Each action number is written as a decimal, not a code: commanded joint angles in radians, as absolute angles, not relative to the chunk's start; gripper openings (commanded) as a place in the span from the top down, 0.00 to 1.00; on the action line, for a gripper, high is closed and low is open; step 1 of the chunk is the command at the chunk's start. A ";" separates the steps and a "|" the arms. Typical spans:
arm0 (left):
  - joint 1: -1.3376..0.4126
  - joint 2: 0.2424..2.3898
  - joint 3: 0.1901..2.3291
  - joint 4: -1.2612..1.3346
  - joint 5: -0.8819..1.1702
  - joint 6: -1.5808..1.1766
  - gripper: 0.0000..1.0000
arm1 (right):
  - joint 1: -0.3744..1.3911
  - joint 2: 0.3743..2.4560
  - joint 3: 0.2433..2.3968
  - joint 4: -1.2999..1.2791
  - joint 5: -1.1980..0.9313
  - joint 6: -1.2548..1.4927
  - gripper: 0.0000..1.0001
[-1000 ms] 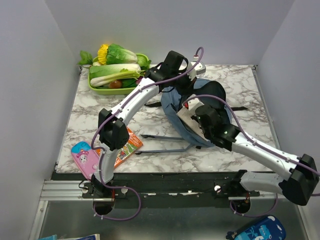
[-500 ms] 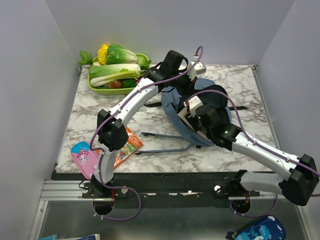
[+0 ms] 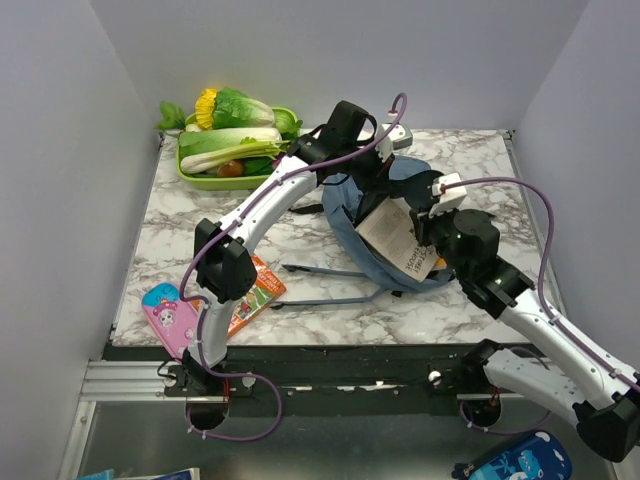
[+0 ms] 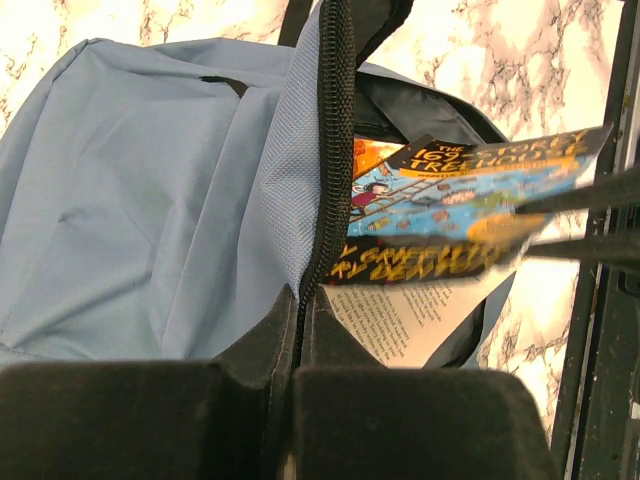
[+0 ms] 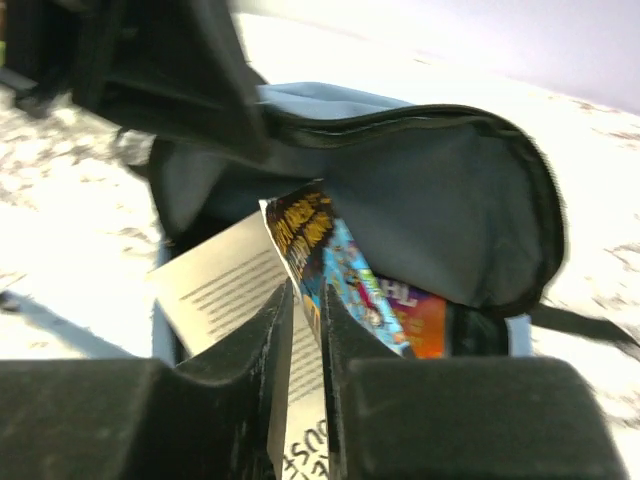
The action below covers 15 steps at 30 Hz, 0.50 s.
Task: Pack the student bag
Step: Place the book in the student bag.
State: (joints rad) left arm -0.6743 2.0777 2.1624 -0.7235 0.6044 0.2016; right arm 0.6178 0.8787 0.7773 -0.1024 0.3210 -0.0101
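Note:
The dusty-blue student bag point(image 3: 400, 172) lies open on the marble table, right of centre. My left gripper point(image 3: 372, 178) is shut on the bag's zipper edge point(image 4: 322, 170) and holds the opening up; its tips point(image 4: 300, 300) pinch the blue fabric. My right gripper point(image 3: 425, 230) is slightly open around a blue-covered book point(image 3: 395, 235), which lies at the bag's mouth with a white page fanned out. In the right wrist view the jaws point(image 5: 305, 295) stand slightly open around the book's cover point(image 5: 340, 265) in front of the dark lining point(image 5: 450, 190). An orange book point(image 5: 425, 320) lies inside the bag.
A green tray of vegetables point(image 3: 230, 150) stands at the back left. A pink pencil case point(image 3: 172, 318) and an orange book point(image 3: 255, 290) lie at the front left. Black bag straps point(image 3: 330, 275) trail over the table. A dark-blue pouch point(image 3: 520, 460) lies below the table's front edge.
My right arm has lifted a little over the bag, its jaws now slightly open around the book; the book's white page now shows at the opening. The left arm has held still on the zipper edge.

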 commanded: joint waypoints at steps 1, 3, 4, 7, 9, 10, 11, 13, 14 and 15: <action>-0.680 2.019 2.164 -0.704 0.650 0.209 1.00 | 0.609 0.850 0.759 -0.055 0.006 0.040 0.67; -0.681 2.022 2.172 -0.712 0.646 0.213 1.00 | 0.607 0.844 0.798 -0.109 -0.108 0.061 0.57; -0.681 2.022 2.175 -0.715 0.646 0.216 1.00 | 0.609 0.830 0.798 -0.109 -0.145 0.069 0.54; -0.681 2.022 2.177 -0.721 0.638 0.224 1.00 | 0.609 0.779 0.802 -0.086 -0.168 0.098 0.48; -0.681 2.022 2.177 -0.719 0.638 0.225 1.00 | 0.607 0.766 0.789 -0.068 -0.024 0.109 0.59; -0.681 2.019 2.177 -0.721 0.640 0.221 1.00 | 0.607 0.764 0.778 -0.051 0.048 0.117 0.67; -0.680 2.019 2.177 -0.718 0.643 0.219 1.00 | 0.609 0.773 0.769 -0.038 0.099 0.114 0.82; -0.683 2.014 2.175 -0.716 0.649 0.215 1.00 | 0.606 0.831 0.740 -0.008 0.250 0.133 0.96; -0.684 2.011 2.175 -0.716 0.652 0.213 1.00 | 0.606 0.856 0.721 0.038 0.279 0.136 0.99; -0.686 2.011 2.177 -0.716 0.653 0.212 1.00 | 0.606 0.876 0.706 0.105 0.303 0.162 0.99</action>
State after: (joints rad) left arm -0.6743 2.0777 2.1612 -0.7315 0.6048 0.2157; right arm 0.6090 0.7921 0.7650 -0.0364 0.0952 0.1043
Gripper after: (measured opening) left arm 0.021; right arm 0.025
